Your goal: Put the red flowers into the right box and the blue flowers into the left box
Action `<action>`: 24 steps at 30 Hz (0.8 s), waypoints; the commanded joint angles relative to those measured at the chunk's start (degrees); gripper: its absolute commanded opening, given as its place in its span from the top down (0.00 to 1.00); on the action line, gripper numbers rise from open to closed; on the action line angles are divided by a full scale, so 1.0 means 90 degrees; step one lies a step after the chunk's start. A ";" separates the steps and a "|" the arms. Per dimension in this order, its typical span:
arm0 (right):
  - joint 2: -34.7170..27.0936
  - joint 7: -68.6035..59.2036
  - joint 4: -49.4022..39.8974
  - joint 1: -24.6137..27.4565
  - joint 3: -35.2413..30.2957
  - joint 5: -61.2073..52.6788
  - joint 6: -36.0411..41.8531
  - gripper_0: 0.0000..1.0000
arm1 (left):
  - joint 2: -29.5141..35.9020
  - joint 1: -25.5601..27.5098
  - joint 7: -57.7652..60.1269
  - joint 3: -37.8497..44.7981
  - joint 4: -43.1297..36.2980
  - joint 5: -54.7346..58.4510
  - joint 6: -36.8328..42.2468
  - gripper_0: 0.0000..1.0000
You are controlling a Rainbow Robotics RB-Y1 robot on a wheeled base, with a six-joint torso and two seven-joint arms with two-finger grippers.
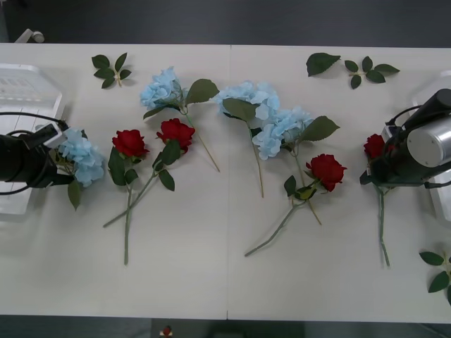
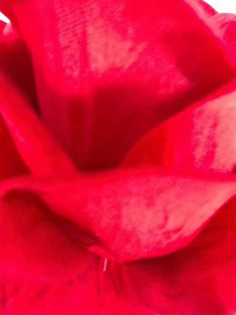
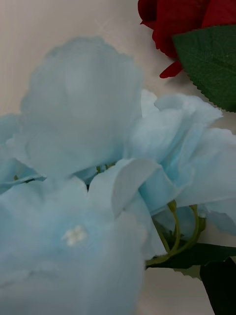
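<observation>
Spanning nearly the whole front view, the white surface (image 1: pixel 225 282) has open room along its near edge and between the flower groups; the left box (image 1: pixel 25 91) sits at the far left edge, the right box (image 1: pixel 440 84) at the far right edge, mostly hidden by the arm

Left tool (image 1: pixel 55 165) is low at the left side just beside the left box, right up against a blue flower (image 1: pixel 81 158), whose petals crowd the left wrist view (image 3: pixel 83 123); the tool is spread open

Right tool (image 1: pixel 377 172) is at the right side near the right box, on a red flower (image 1: pixel 374 146) with its stem trailing toward the near edge; red petals (image 2: pixel 118 147) cover the right wrist view, tool state cannot tell

Counts: blue flowers 4, one at the left tool, three mid-surface (image 1: pixel 162 88) (image 1: pixel 246 95) (image 1: pixel 282 130); red flowers 4, two left of centre (image 1: pixel 130 143) (image 1: pixel 176 132), one right of centre (image 1: pixel 325 170), one at the right tool

Loose leaf sprigs: far left (image 1: pixel 111 70), far right (image 1: pixel 352 68), near right edge (image 1: pixel 438 271)
</observation>
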 commanded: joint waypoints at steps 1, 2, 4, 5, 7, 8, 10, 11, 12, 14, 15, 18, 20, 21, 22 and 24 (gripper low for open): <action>0.0025 0.0311 0.0103 -0.0040 -0.0023 -0.0069 -0.0033 0.06 | -0.0069 0.0255 -0.0041 0.0093 -0.0004 -0.0096 -0.0336 0.02; 0.0054 0.0321 0.0123 -0.0040 -0.0033 -0.0079 -0.0033 0.09 | -0.0118 0.0303 -0.0041 0.0093 -0.0004 -0.0116 -0.0424 0.04; 0.0093 0.0330 0.0171 -0.0040 -0.0023 -0.0089 -0.0033 0.12 | -0.0176 0.0362 -0.0041 0.0093 -0.0004 -0.0135 -0.0521 0.08; 0.0122 0.0330 0.0210 -0.0040 -0.0023 -0.0089 -0.0033 0.14 | -0.0206 0.0401 -0.0041 0.0093 -0.0004 -0.0145 -0.0560 0.10; 0.0151 0.0350 0.0259 -0.0040 -0.0023 -0.0079 -0.0042 0.21 | -0.0245 0.0469 -0.0041 0.0093 0.0006 -0.0145 -0.0648 0.14; 0.0161 0.0350 0.0279 -0.0040 -0.0023 -0.0069 -0.0052 0.26 | -0.0274 0.0499 -0.0041 0.0093 -0.0004 -0.0135 -0.0687 0.19; 0.0161 0.0350 0.0279 -0.0040 -0.0023 -0.0089 -0.0081 0.44 | -0.0313 0.0548 -0.0041 0.0093 0.0006 -0.0145 -0.0736 0.54; 0.0161 0.0350 0.0279 -0.0040 -0.0033 -0.0099 -0.0081 0.52 | -0.0313 0.0557 -0.0041 0.0093 -0.0004 -0.0145 -0.0746 0.80; 0.0161 0.0350 0.0279 -0.0040 -0.0023 -0.0109 -0.0081 0.63 | -0.0313 0.0548 -0.0041 0.0093 -0.0004 -0.0145 -0.0736 1.00; 0.0161 0.0350 0.0279 -0.0040 -0.0023 -0.0109 -0.0081 0.74 | -0.0313 0.0548 -0.0041 0.0093 -0.0004 -0.0096 -0.0736 1.00; 0.0171 0.0350 0.0279 -0.0040 -0.0033 -0.0109 -0.0081 0.75 | -0.0303 0.0548 -0.0041 0.0093 -0.0004 -0.0047 -0.0726 1.00; 0.0171 0.0360 0.0279 -0.0040 -0.0023 -0.0079 -0.0111 0.83 | -0.0255 0.0548 -0.0041 0.0093 -0.0004 0.0392 -0.0648 1.00; 0.0181 0.0360 0.0289 -0.0040 -0.0033 -0.0060 -0.0130 0.92 | -0.0176 0.0509 -0.0041 0.0093 -0.0004 0.0812 -0.0521 1.00; 0.0181 0.0360 0.0289 -0.0040 -0.0023 -0.0050 -0.0140 0.96 | -0.0157 0.0489 -0.0041 0.0093 -0.0004 0.0959 -0.0453 1.00; 0.0181 0.0369 0.0289 -0.0040 -0.0033 -0.0060 -0.0179 1.00 | -0.0098 0.0430 -0.0041 0.0093 -0.0004 0.1340 -0.0306 1.00; 0.0181 0.0379 0.0289 -0.0049 -0.0033 -0.0060 -0.0218 1.00 | -0.0030 0.0352 -0.0041 0.0093 -0.0014 0.1740 -0.0170 1.00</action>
